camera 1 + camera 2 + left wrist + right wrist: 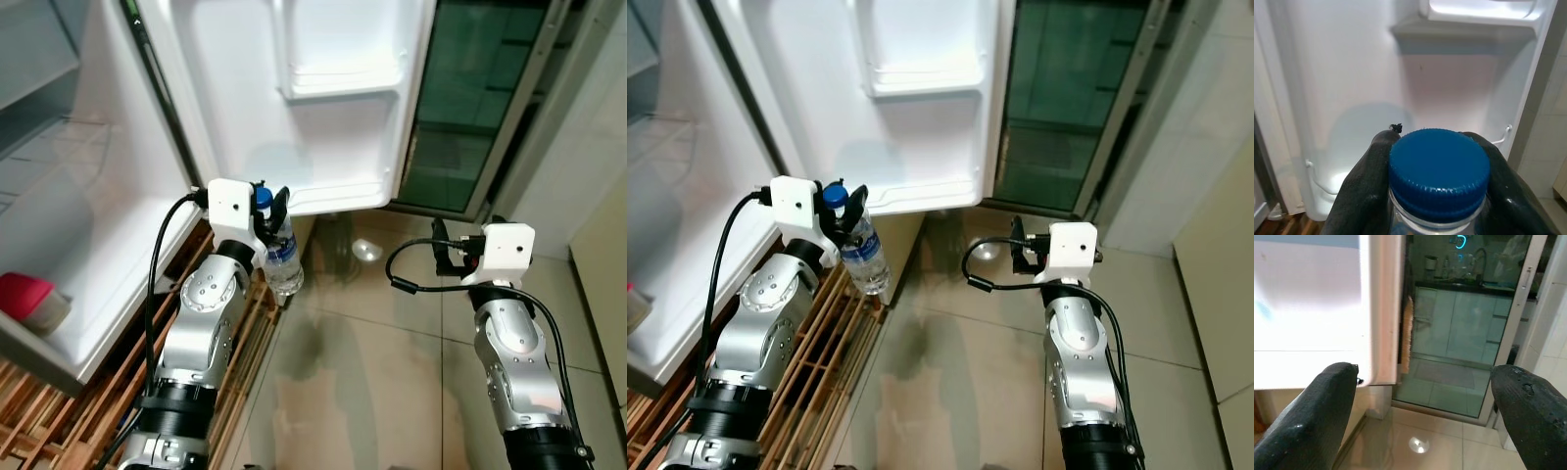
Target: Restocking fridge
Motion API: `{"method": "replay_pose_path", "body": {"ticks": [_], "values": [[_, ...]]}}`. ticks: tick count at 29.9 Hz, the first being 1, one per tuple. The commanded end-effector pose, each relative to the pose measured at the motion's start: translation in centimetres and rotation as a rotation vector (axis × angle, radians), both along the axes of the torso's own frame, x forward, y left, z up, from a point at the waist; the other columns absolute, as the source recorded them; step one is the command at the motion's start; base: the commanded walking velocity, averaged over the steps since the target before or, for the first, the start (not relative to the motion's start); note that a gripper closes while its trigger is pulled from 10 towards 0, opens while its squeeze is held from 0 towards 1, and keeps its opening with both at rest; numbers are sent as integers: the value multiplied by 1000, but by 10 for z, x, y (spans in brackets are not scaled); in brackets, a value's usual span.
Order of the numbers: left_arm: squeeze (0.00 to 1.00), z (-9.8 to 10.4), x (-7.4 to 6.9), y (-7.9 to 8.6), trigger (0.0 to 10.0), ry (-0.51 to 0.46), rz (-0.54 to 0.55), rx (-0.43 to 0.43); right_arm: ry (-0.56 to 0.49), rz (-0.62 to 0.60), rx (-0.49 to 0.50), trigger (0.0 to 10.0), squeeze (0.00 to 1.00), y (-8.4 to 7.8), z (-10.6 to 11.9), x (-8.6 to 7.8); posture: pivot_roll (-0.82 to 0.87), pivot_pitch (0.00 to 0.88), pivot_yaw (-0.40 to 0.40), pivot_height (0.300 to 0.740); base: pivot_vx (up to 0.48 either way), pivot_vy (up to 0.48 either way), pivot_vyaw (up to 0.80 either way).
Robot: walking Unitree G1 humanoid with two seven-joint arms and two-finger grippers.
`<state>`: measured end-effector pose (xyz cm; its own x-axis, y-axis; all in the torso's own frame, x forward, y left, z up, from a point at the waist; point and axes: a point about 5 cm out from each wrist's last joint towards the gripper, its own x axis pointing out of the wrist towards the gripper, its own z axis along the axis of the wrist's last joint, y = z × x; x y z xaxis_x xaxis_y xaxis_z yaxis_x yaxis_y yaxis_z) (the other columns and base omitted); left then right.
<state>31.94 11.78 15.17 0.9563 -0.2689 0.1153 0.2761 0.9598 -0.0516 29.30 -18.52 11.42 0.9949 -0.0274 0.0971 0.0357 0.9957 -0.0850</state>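
Left eye view takes in the open fridge (69, 245) on the robot's left, its white inside bare apart from a red-and-pale container (29, 302) low at the near edge. The fridge door (313, 108) stands swung open straight ahead, with a moulded shelf (338, 83) high on its inner face and a lower shelf along its bottom edge. Beyond the door is a dark glass sliding door (470, 108) in a metal frame, and beneath everything a glossy beige tiled floor (372, 362). A slatted wooden rack (245, 343) lies on the floor at the foot of the fridge.

Both silver arms are raised in front of the body. The left gripper (269, 220) sits in front of the lower part of the fridge door's inner face, its black fingers (1364, 181) closed on the neck of a clear plastic water bottle (282, 257). The bottle hangs with its body tilted down and slightly to the right, above the rack, and its blue cap (1439, 171) points up toward the door's lower shelf. It touches neither shelf.

The right gripper (449, 253) is held out over the tiles, well apart from the bottle, its two fingers (1317, 416) spread wide with nothing between them, aimed toward the door's edge and the glass door.
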Motion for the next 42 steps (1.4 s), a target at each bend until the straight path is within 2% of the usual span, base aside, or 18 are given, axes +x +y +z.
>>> {"method": "replay_pose_path", "body": {"ticks": [1, 6, 7, 8, 9, 10, 12, 13, 15, 17, 20, 25, 30, 38, 42], "values": [[0, 11, 2, 0, 10000, -50, 0, -6, -30, 11, -10, 10000, 0, 2, 7, 0, -114, 0, 65, 740, 0, 0, 0], [0, 15, -1, 3, 10000, -73, 7, -9, -85, 5, -49, 10000, 0, 2, 18, -10, -114, 0, 68, 740, 0, 0, 0], [0, 16, -7, 10, 10000, -77, 17, -1, -93, 9, -71, 10000, 0, 1, 20, -19, -115, 0, 66, 740, 0, 0, 0], [0, 15, -28, 31, 10000, -75, 35, 27, -94, 27, -111, 10000, 0, -3, 22, -44, -110, 0, 66, 740, 0, 0, 0], [0, 15, -28, 31, 10000, -75, 35, 27, -94, 27, -111, 10000, 0, -3, 22, -44, -110, 0, 66, 740, 0, 0, 0], [0, 17, -50, 45, 10000, -114, 35, 87, -94, 14, -126, 10000, 0, -9, 25, -65, -104, 0, 63, 740, 0, 0, 0], [0, 24, -70, 56, 10000, -144, 66, 83, -117, -30, -147, 10000, 0, -17, 32, -83, -96, 0, 53, 740, 0, 0, 0], [0, 27, -79, 58, 10000, -141, 87, 47, -138, -52, -157, 10000, 0, -21, 38, -88, -102, 0, 49, 740, 0, 0, 0], [0, 33, -87, 49, 10000, -158, 110, -2, -185, -98, -167, 10000, 0, -28, 50, -91, -96, 0, 40, 740, 0, 0, 0], [0, 39, -81, 38, 10000, -200, 92, -4, -195, -119, -165, 10000, 0, -29, 52, -86, -95, 0, 31, 740, 0, 0, 0], [0, 44, -67, 37, 10000, -216, 117, -32, -172, -119, -142, 10000, 0, -25, 48, -78, -94, 0, 27, 740, 0, 0, 0], [0, 53, -64, 30, 10000, -227, 75, -28, -174, -126, -143, 10000, 0, -24, 56, -72, -107, 0, 34, 740, 463, 0, 0], [0, 50, -61, 22, 10000, -201, 54, -44, -165, -137, -150, 10000, 0, -27, 54, -68, -122, 0, 42, 740, 480, 0, 0], [0, 51, -56, 21, 10000, -198, 57, -58, -133, -127, -145, 10000, 0, -24, 49, -68, -126, 0, 42, 740, 480, 0, 0], [0, 54, -49, 23, 10000, -205, 108, -45, -122, -110, -140, 10000, 0, -22, 47, -65, -125, 0, 40, 740, 476, 0, 0]]}}
